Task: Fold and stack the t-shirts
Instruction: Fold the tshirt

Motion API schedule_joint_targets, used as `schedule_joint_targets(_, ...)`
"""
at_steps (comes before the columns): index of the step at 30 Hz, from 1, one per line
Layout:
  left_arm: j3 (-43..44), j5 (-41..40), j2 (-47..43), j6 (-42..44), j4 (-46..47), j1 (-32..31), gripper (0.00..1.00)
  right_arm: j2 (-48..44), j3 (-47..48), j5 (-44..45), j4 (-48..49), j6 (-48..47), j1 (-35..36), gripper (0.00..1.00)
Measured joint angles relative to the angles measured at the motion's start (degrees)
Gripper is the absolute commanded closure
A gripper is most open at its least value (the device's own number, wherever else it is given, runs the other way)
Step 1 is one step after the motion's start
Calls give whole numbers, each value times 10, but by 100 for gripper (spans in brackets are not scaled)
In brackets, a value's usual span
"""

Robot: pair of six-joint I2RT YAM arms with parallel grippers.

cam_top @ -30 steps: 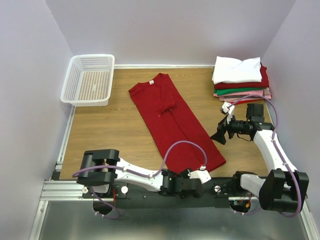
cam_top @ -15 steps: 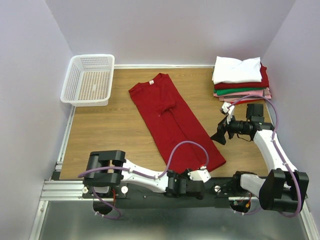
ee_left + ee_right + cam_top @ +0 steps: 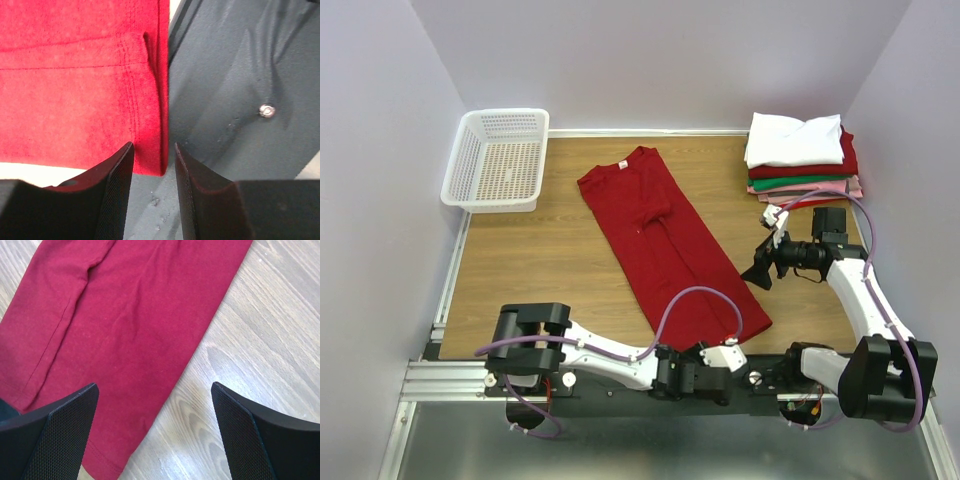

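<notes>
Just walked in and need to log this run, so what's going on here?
Two robot arms are folding t-shirts. A long dark red t-shirt lies folded lengthwise on the table. The left hand sits at its near hem, fingers nearly closed around the hem corner. The right hand hovers open over the shirt's right edge, holding nothing. A stack of folded shirts waits at the far right, a white basket at the far left.

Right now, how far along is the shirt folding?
Done: a pile of folded shirts, white on top, sits at the far right. In hand: the long dark red cotton t-shirt is folded lengthwise only; the left gripper straddles its hem corner, the open right gripper hovers beside it. Left: crosswise folds, then stacking.
</notes>
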Motion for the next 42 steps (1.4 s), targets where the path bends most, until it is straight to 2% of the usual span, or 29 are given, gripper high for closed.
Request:
schedule_joint_targets(8, 14, -9, 23, -3, -4, -3, 56, 3, 0, 0, -3, 0, 0, 0)
schedule_joint_targets(18, 24, -40, 40, -19, -15, -5, 90, 3, 0, -1, -4, 0, 0, 0)
schedule_joint_targets(19, 24, -42, 40, -19, -16, -5, 97, 3, 0, -1, -4, 0, 0, 0)
schedule_joint_targets(21, 24, -44, 40, -22, -16, -5, 100, 3, 0, -1, -5, 0, 0, 0)
schedule_joint_targets(27, 24, -44, 40, -24, -16, -5, 100, -3, 0, 10, -21, -28, 0, 3)
schedule_joint_targets(29, 17, -42, 33, -26, -14, -5, 100, -11, 1, 37, -49, -94, 0, 11)
schedule_joint_targets(30, 13, -40, 29, -27, -13, -5, 100, -14, 2, 47, -66, -123, 0, 11)
schedule_joint_targets(32, -5, -33, 12, -29, -9, -4, 100, -12, 9, 85, -131, -232, 0, 16)
schedule_joint_targets(38, -26, -12, -15, -33, 0, 1, 100, 41, 7, 141, -292, -493, 0, 18)
schedule_joint_targets(42, -27, -2, -17, -36, 6, 6, 100, 44, 6, 140, -347, -582, 18, 20)
